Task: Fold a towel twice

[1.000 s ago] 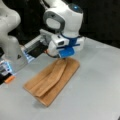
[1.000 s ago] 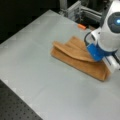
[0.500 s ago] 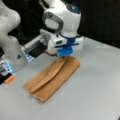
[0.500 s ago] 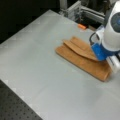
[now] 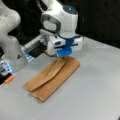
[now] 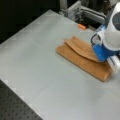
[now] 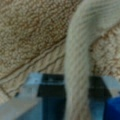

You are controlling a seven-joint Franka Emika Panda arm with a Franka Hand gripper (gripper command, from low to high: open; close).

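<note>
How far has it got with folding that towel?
One fold looks done: the towel lies on the table as a long strip, with an upper layer draped over a lower one. The gripper is low at one end of the strip, and the wrist view shows a cloth edge running up between the jaws, so it seems to be holding that end. The second fold is not yet done.

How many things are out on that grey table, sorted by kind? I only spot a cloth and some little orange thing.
Towels: 1, the towel, folded into a long strip, with the end effector down on its far end.
Small orange objects: 1, the orange object at the table's edge; what it is cannot be told.
Total: 2
</note>
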